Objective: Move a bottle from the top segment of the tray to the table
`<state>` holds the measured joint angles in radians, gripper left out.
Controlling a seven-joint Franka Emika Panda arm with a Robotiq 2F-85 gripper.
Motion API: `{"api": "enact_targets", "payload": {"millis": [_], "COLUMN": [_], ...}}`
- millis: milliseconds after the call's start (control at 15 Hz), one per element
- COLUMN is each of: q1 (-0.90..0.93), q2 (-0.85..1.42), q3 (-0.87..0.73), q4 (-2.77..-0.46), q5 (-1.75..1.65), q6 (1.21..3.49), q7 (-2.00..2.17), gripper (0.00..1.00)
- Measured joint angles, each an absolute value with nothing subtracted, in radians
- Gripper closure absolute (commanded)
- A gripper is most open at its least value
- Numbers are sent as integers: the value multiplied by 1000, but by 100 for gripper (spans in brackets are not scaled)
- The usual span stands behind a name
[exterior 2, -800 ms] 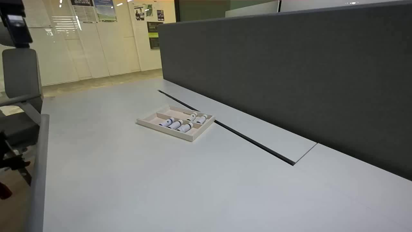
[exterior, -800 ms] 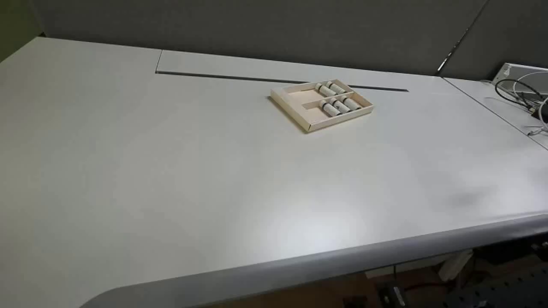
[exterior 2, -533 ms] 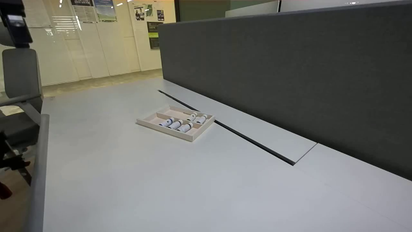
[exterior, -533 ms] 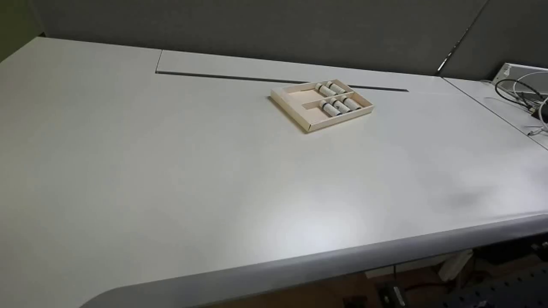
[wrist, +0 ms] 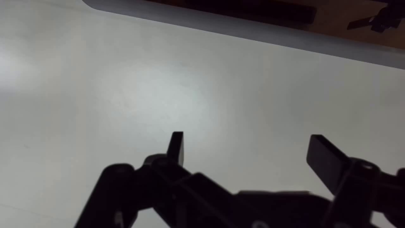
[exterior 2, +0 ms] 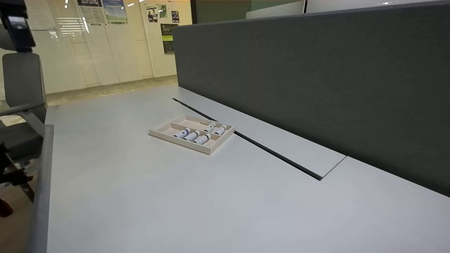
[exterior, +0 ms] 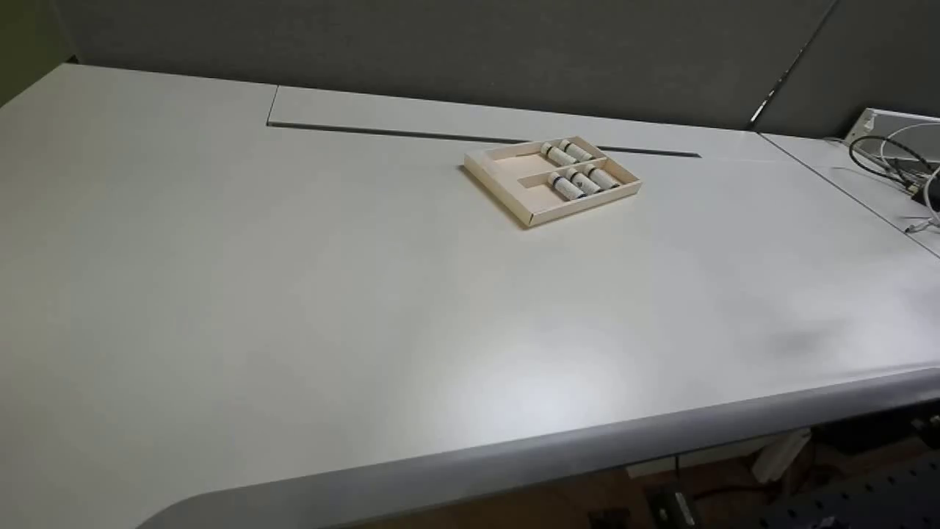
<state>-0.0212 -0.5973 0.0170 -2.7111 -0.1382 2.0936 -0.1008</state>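
The pale wooden tray (exterior: 499, 191) lies flat on the off-white table (exterior: 294, 294), close to the dark seam; both exterior views show it (exterior 2: 179, 141). Its segment nearer the seam holds two white bottles lying on their sides, one here (exterior: 558, 155) and one beside it (exterior: 576, 150). They also show in an exterior view (exterior 2: 210, 127). The other long segment holds three similar bottles (exterior: 565, 186). My gripper (wrist: 246, 134) shows only in the wrist view. Its fingers stand wide apart with nothing between them, above bare table (wrist: 221, 95). The tray is out of the wrist view.
A tall grey partition (exterior 2: 299, 77) runs along the table's back side. The rounded grey table edge (exterior: 514, 455) also crosses the top of the wrist view (wrist: 221, 28). Cables (exterior: 896, 165) lie at the far right. A grey chair (exterior 2: 23, 80) stands beyond the table edge.
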Motion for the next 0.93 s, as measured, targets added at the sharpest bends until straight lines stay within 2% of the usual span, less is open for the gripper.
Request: {"api": "enact_targets", "payload": {"millis": [267,467,733,933], "q1": [-21,-33,-59,-54], "q2": [-597,-572,-387,-199], "q3": [17,11,-43,-78], "q4": [-2711,-2706,-2607,-2469], "q5": [-138,-169,-192,-158], "q6": [2094,2198,2462,2575], "q7": [-101,-102,-160,-248], "gripper": [0,0,0,0]}}
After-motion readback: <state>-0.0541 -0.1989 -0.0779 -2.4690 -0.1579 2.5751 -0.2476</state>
